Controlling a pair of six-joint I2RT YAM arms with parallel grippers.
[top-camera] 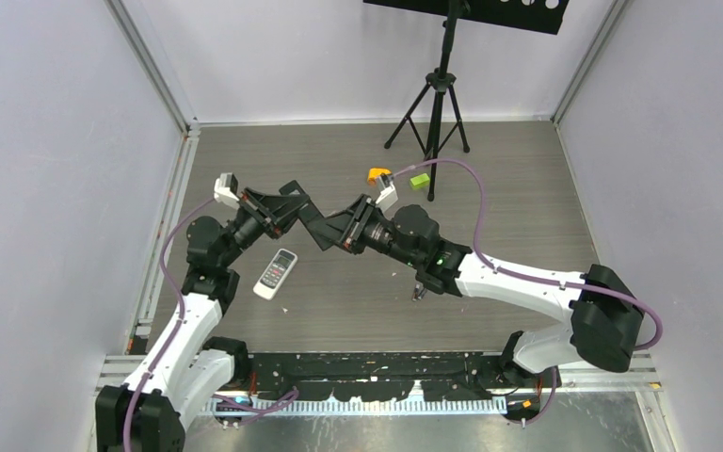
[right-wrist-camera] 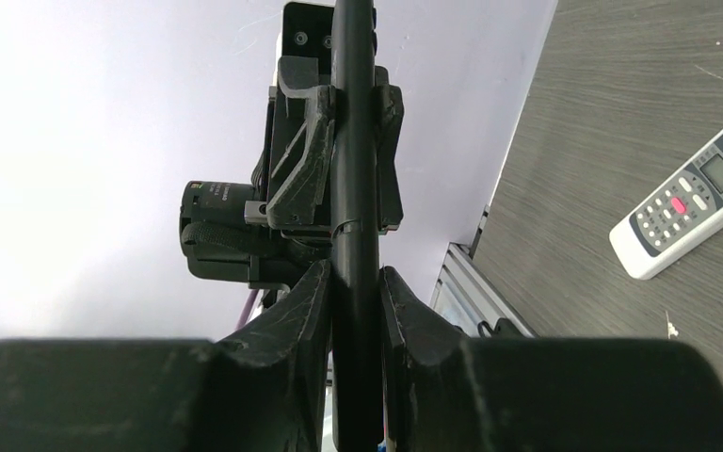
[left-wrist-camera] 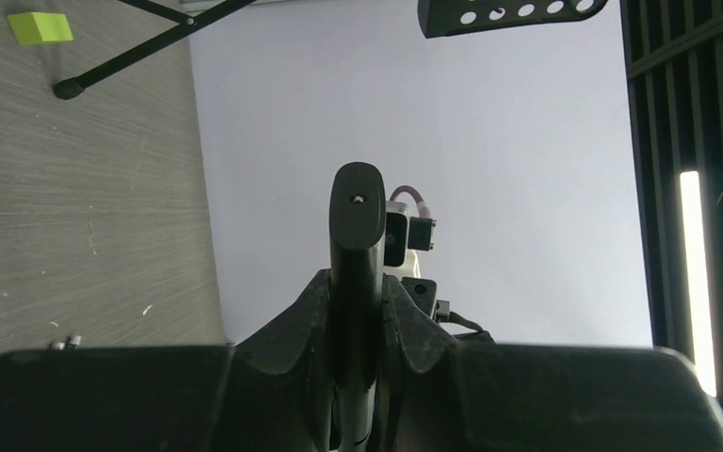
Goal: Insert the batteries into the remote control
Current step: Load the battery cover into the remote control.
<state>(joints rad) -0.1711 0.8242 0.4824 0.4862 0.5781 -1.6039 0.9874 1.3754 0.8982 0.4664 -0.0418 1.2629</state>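
A slim black remote control (left-wrist-camera: 356, 207) hangs edge-on above the table, gripped at both ends. My left gripper (left-wrist-camera: 356, 292) is shut on one end and my right gripper (right-wrist-camera: 355, 282) is shut on the other, its pads flat against the remote's sides (right-wrist-camera: 353, 250). In the top view the two grippers meet nose to nose, the left (top-camera: 306, 219) and the right (top-camera: 331, 235). Small dark grey batteries (top-camera: 418, 293) lie on the table under the right forearm, seen as tiny grey cylinders (left-wrist-camera: 64, 343) in the left wrist view.
A white remote (top-camera: 276, 272) lies face up on the table below the left gripper, also in the right wrist view (right-wrist-camera: 692, 198). An orange block (top-camera: 377, 174) and a lime green block (top-camera: 420, 181) sit near a black tripod (top-camera: 438, 94) at the back.
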